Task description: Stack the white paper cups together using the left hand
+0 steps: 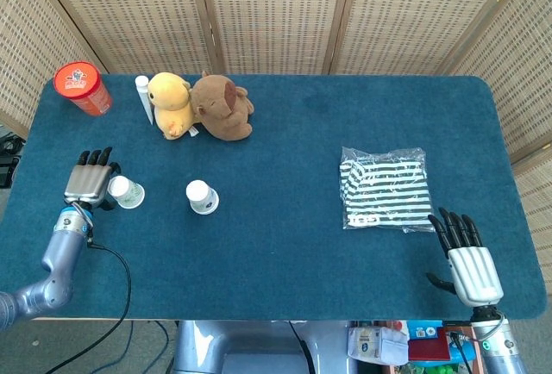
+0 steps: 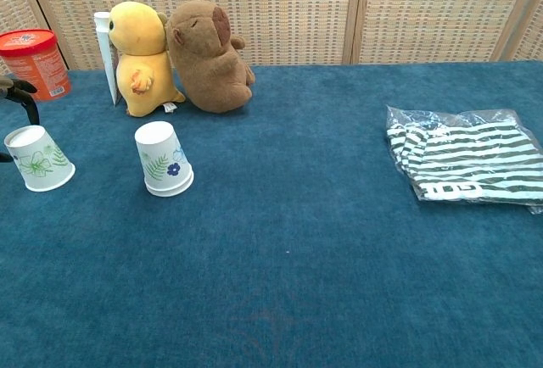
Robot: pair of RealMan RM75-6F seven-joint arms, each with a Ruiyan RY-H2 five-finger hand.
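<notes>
I had the left hand (image 1: 89, 183) just beside the leaf-printed white paper cup (image 1: 126, 191), fingers apart and empty, ready to grasp it for stacking. The second, flower-printed white cup (image 1: 202, 196), its target, stood upside-down right of it.

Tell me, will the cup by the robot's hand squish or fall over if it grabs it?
The cup looks like thin paper, so a hard squeeze would probably dent it. It stands upside down on its wide rim, so it likely won't tip easily, but seems light enough to slide if the left hand nudges it.
</notes>
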